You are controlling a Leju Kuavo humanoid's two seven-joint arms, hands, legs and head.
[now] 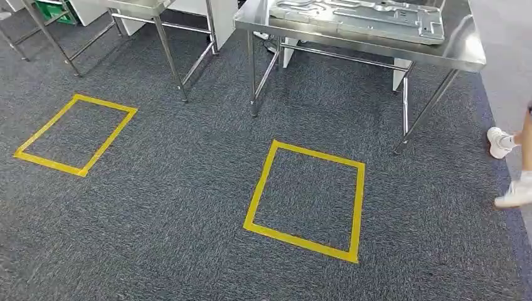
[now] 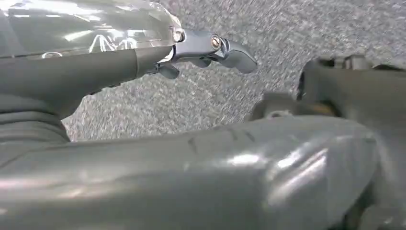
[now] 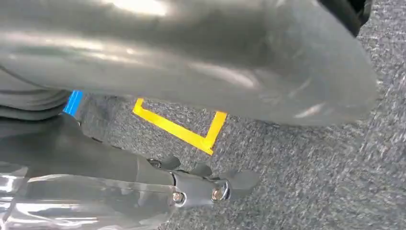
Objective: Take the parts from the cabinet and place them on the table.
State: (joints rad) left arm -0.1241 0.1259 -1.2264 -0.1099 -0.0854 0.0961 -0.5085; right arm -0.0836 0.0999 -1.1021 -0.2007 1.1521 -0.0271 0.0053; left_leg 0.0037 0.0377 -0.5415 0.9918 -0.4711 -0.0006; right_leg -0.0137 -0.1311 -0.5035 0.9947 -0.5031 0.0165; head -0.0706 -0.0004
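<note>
I see dark grey carpet (image 1: pixel 188 207) over most of the head view. A steel table (image 1: pixel 467 53) stands ahead on the right, carrying a big grey moulded panel (image 1: pixel 357 19). A second steel table (image 1: pixel 135 5) stands to its left, with a green crate (image 1: pixel 53 9) on the floor beyond it.

Two squares of yellow tape mark the carpet: the near square (image 1: pixel 305 199) lies in front of the panel table, and the far square (image 1: pixel 75 133) is well apart to the left. A person's feet in white shoes (image 1: pixel 505 166) are at the right edge.

Left hand (image 2: pixel 201 50): hangs over bare carpet, fingers extended, nothing in them; I read it as released. Right hand (image 3: pixel 201 184): the same, fingers apart and empty, near a corner of yellow tape (image 3: pixel 191 134).

The cabinet and its loose parts are not visible to me, so I cannot place them.

Judgement: this is the walking stage, with nothing picked up. Next I need to bring the cabinet into sight, stop squarely before it, then raise an arm to reach a part.
</note>
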